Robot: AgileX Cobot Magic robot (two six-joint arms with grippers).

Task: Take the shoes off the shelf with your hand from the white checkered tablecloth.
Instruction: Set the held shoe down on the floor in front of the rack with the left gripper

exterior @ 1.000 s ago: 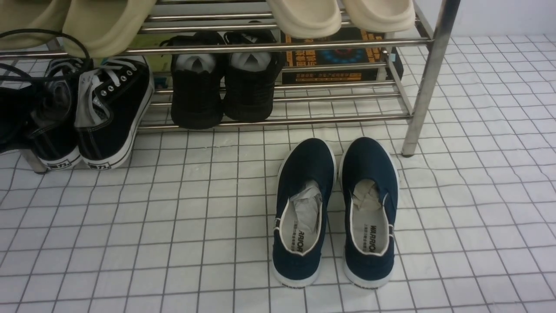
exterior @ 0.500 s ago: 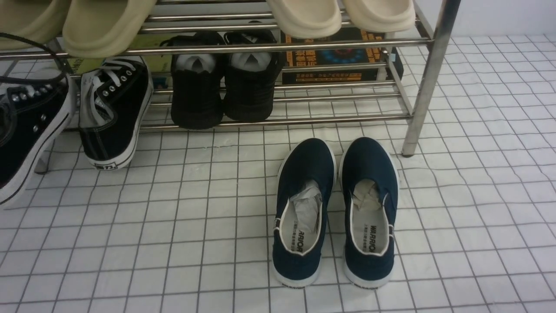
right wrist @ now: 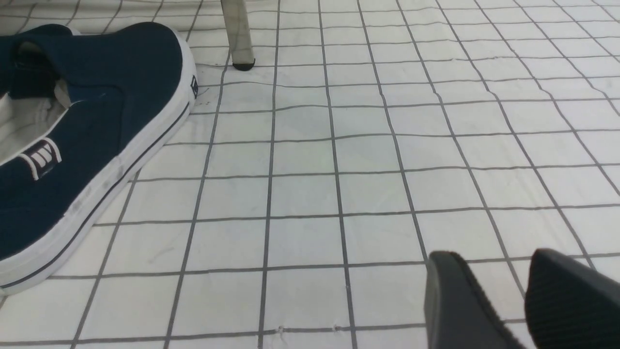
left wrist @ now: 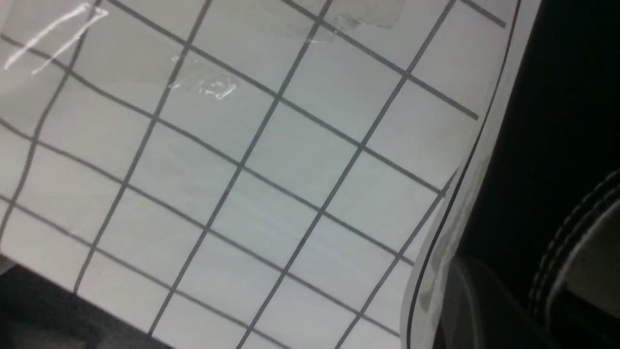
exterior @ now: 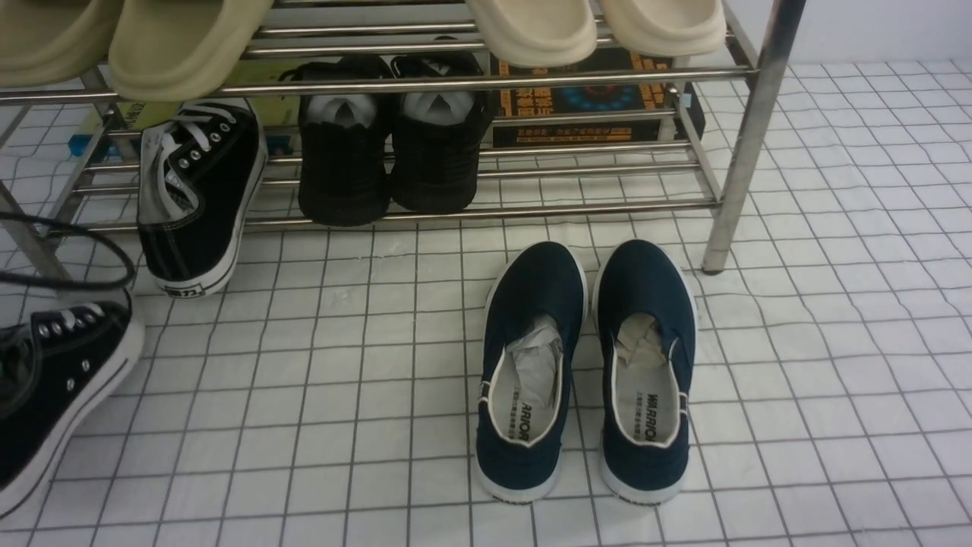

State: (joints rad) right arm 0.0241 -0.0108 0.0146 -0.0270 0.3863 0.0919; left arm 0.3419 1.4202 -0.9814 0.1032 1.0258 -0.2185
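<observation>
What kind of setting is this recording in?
Probably a staged shoe-storage corner, like a mock entryway. A chrome rack holds beige slippers and black shoes, navy slip-ons stand in front of it, and a checkered cloth covers the surface beneath.

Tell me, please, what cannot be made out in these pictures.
- Nearer lace-up sneaker: front view, heel end cut off by the left edge.
- Left gripper: outside the front view; left wrist view shows only a blurred finger against the black sneaker, beside the checkered tablecloth.
- Right gripper: right wrist view, cut off by the bottom edge.
- Box print behind the shelf: too small, crossed by bars.
</observation>
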